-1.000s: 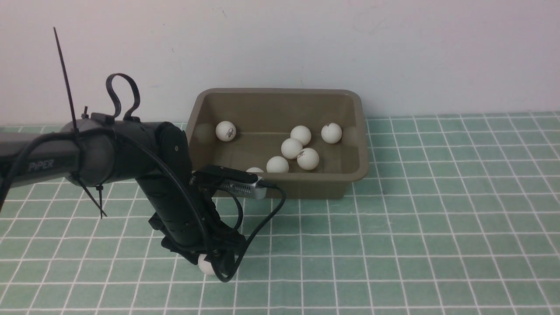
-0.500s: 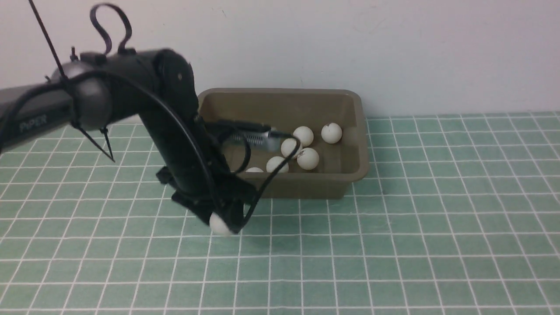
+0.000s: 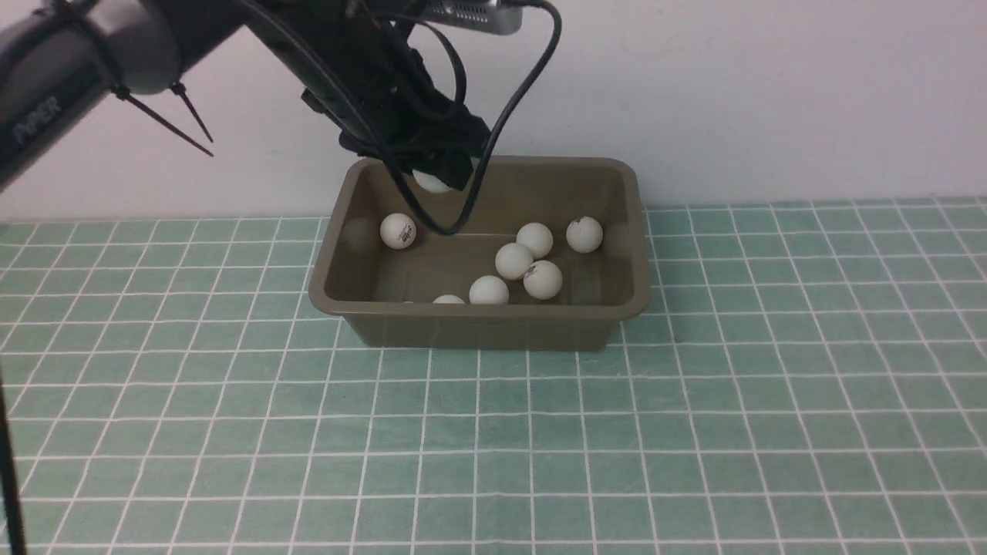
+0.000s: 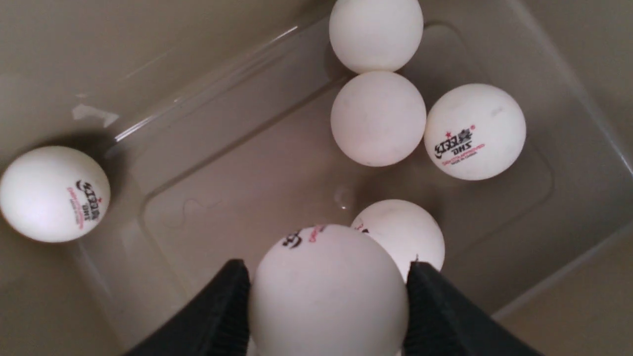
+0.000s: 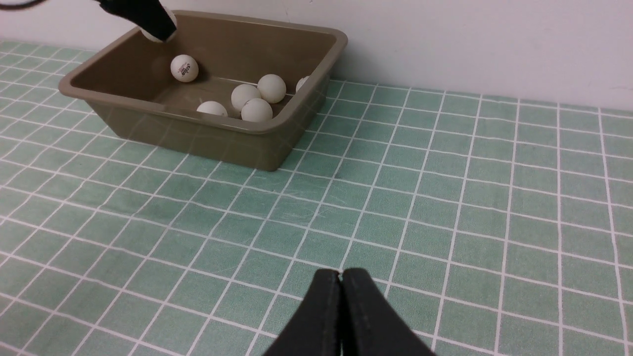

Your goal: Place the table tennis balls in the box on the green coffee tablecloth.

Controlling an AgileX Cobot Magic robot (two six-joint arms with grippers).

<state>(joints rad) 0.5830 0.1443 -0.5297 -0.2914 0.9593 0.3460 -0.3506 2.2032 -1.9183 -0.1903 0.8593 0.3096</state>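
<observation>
The box (image 3: 478,327) looks like smooth olive-brown plastic with a faint sheen on its inner walls. The table tennis balls (image 4: 378,118) are matt white with small printed logos. The green coffee tablecloth (image 3: 694,432) looks like soft, matt cloth; the fingers (image 4: 217,316) are dull black with ribbed inner faces.

Held ball (image 4: 329,291) partly off-frame

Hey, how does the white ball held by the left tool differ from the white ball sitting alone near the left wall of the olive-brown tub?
The small matte white held ball is clamped between the left tool fingers, up in the air over the rectangular olive-brown plastic tub; the lone white ball rests free on the tub floor by its left wall. The held ball is partly hidden in the front view; the lone ball shows whole. Both are white with a printed logo.
</observation>
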